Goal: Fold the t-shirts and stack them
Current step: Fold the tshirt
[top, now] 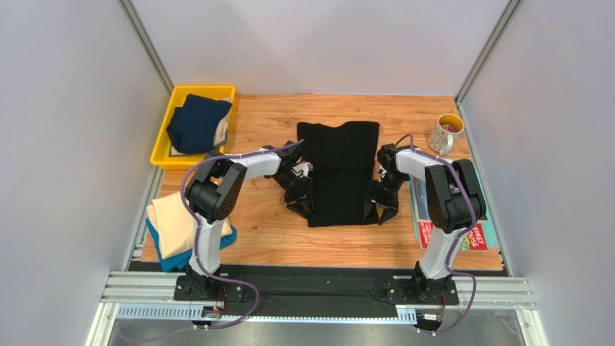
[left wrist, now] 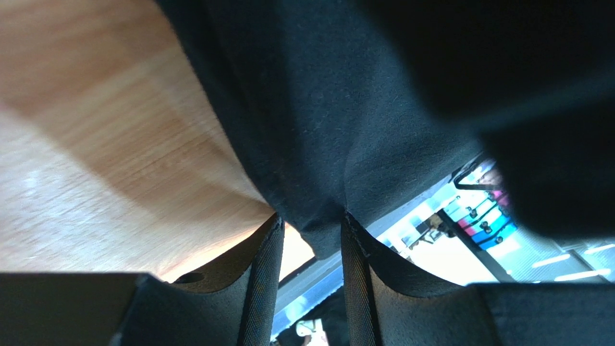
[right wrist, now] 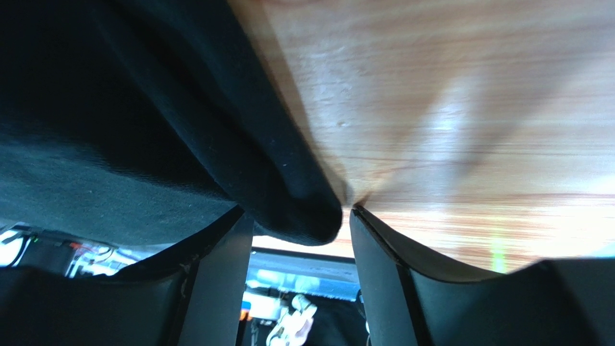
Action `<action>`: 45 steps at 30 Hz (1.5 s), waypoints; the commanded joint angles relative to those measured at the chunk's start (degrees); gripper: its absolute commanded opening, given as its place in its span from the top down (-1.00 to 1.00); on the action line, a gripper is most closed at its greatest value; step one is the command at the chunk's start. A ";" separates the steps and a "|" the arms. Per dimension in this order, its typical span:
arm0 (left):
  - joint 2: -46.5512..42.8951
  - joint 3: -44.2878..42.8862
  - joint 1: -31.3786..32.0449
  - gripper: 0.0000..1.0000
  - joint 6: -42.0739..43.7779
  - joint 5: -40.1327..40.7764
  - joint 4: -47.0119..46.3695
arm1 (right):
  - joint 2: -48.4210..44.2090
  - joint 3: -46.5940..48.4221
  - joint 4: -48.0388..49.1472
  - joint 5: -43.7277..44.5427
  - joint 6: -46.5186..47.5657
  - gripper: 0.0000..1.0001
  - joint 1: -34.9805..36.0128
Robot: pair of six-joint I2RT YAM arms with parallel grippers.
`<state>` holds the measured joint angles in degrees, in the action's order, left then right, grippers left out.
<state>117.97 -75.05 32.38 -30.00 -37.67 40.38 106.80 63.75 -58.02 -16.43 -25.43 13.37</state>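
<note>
High rear overhead facing down on table, wrist cameras close, all sharing black t-shirt

Black t-shirt, navy t-shirt, cream t-shirt, teal t-shirt, yellow bin, light wood-grain table

A yellow plastic bin sits at the far left corner of the wooden tabletop. A white printed mug stands upright near the far right corner. Colourful magazines lie flat along the right edge, nearer than the mug.
</note>
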 commanded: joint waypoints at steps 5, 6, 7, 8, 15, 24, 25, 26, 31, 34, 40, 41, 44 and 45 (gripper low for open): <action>0.68 3.94 0.75 0.22 -0.68 7.52 -3.82 | 4.90 -3.80 13.72 -0.89 -0.23 0.02 0.87; 0.77 4.12 0.75 0.32 -0.68 7.61 -3.91 | 4.99 -3.80 13.81 -1.15 -0.32 0.06 0.96; 0.77 4.12 0.75 0.36 -0.59 7.52 -3.82 | 5.08 -3.80 13.90 -1.15 -0.32 0.09 1.05; 0.77 4.21 0.75 0.42 -0.59 7.61 -3.91 | 5.08 -3.89 14.16 -1.24 -0.41 0.17 1.14; 0.59 4.03 0.75 1.00 0.29 7.70 -3.91 | 4.21 -3.89 14.43 -2.03 -0.24 0.67 1.58; -3.18 -0.27 0.67 1.00 4.94 9.89 3.12 | -2.37 -3.54 9.69 -3.70 1.17 1.00 1.84; -3.80 -0.62 0.67 1.00 5.47 9.98 4.00 | -3.43 -3.37 8.98 -3.79 1.35 0.99 1.93; -4.41 -1.41 0.58 1.00 5.83 9.98 5.66 | -4.40 -3.28 8.37 -4.05 1.26 0.99 1.84; -9.24 -2.21 0.14 1.00 7.67 9.72 8.48 | -10.82 -1.88 5.11 -5.02 0.03 0.99 1.93; -11.09 -2.82 -0.47 1.00 8.02 10.51 9.27 | -13.55 0.23 3.80 -4.76 -0.93 0.99 1.93; -12.77 -8.97 -3.20 1.00 7.85 14.11 10.59 | -15.05 6.99 0.72 -3.53 -1.46 0.99 1.84; -12.77 -11.41 -3.55 1.00 7.59 14.99 10.51 | -14.87 9.44 0.28 -2.57 -1.38 0.99 1.93; -11.19 -16.34 -4.87 1.00 7.06 18.06 9.19 | -13.04 15.50 -0.51 0.32 -0.67 1.00 1.84; -9.53 -17.67 -5.48 1.00 6.97 19.46 8.67 | -12.24 17.18 -0.52 1.21 -0.41 1.00 1.93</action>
<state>108.09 -86.13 28.97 -23.59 -24.25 49.54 93.80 72.60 -57.43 -20.86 -26.17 15.35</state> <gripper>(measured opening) 0.007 0.030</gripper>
